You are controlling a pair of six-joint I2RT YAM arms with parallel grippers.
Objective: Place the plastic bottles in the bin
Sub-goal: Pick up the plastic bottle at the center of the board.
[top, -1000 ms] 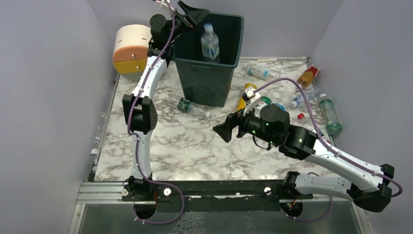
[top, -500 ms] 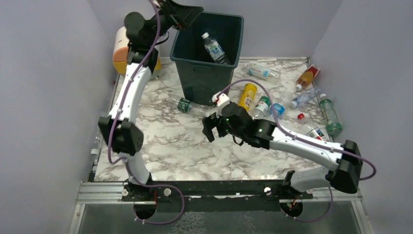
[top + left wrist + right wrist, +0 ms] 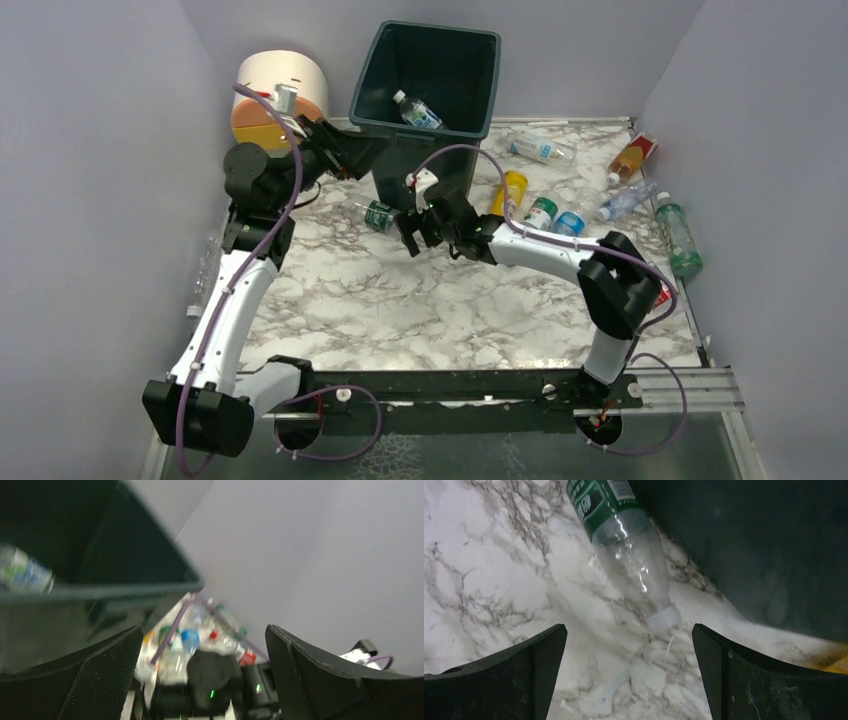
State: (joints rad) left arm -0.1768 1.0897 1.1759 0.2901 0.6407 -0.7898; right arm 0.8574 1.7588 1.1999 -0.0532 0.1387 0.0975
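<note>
Marble desk (image 3: 400, 300) under grey walls, and the action is gathering at the foot of the dark green bin (image 3: 440, 65) on the far side. One clear bottle (image 3: 416, 112) is already lying inside it (blue label, cap toward the back-left). Plenty more are lying scattered across the desk's right half, a yellow bottle (image 3: 510, 190) just beside the bin among them.

The one to watch is the green-labelled bottle (image 3: 631, 560), lying flat on the marble just beside the bin's near-left corner. The right claw (image 3: 410, 232) is hovering right over it, fingers spread wide and gripping nothing.

In the right wrist view the bottle is running diagonally, label end up-left and white cap pointing down-right. The cap is sitting between the fingers, roughly level with their tips, and the bin's wall is crowding in on the right. So the long axis is slanting across the gap rather than lying square to it (a small wrist turn looks called for, I'd judge, before closing on the clear belly). That wall is leaving little room for the right-hand finger.

The left claw (image 3: 350, 152) is hanging released and empty beside the bin's left wall, raised off the desk. The right arm is plainly the nearer one.
</note>
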